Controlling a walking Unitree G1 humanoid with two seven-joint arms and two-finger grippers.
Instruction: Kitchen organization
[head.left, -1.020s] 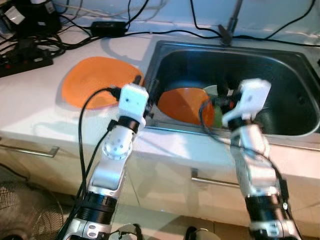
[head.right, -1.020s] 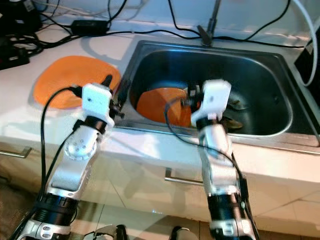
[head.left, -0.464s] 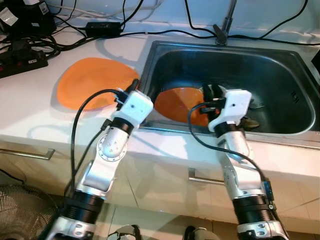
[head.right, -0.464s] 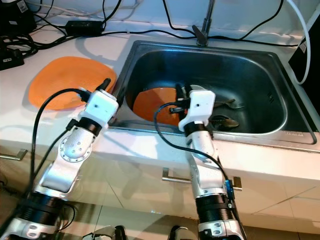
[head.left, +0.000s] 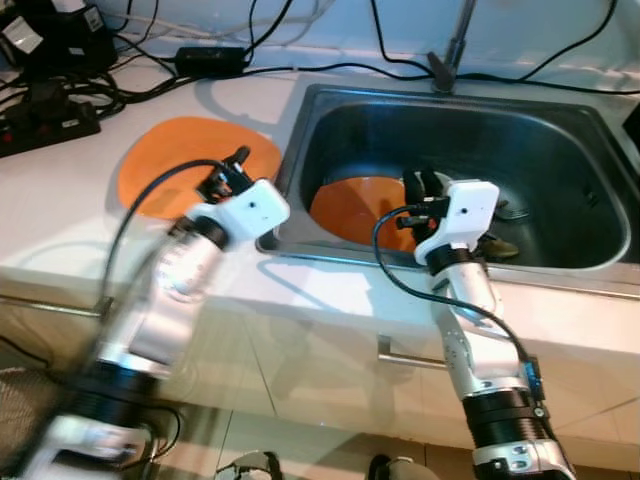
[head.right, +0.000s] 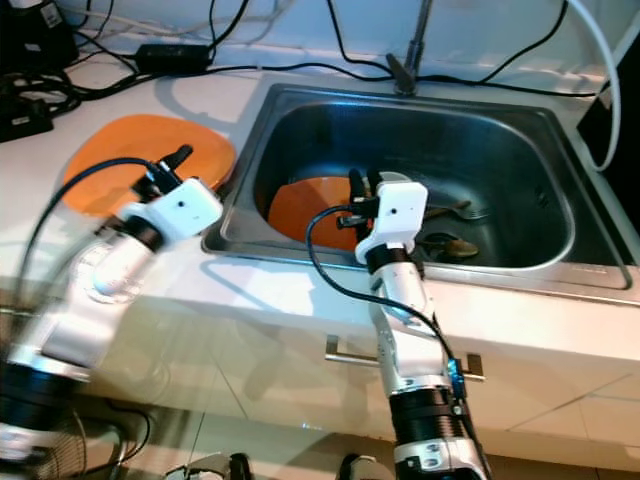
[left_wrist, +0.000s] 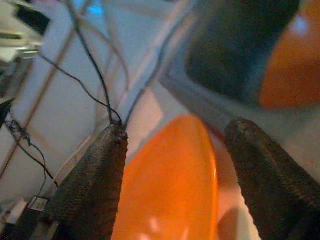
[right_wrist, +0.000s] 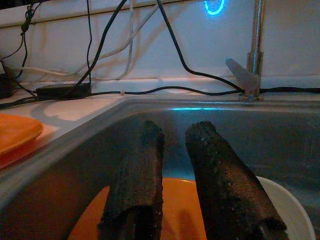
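Nearest us, our left pincer hangs over the white table at the rim of the orange plate lying flat there. Its fingers are spread wide w/ nothing between them, the plate's edge framed in the gap. We read that as lining up for a grab, since a flat plate only offers its rim. The arm is blurred, so it's prob. mid-swing.

Further in, our right pincer is held level over the sink. Fingers nearly closed, narrow gap, holding nothing. It sits above a second orange plate leaning at the sink's left side, w/ a white dish beside it and some cutlery to the right.

Beyond: faucet behind the sink, and cables plus a power strip on the table's far left. We judge those a snag risk.
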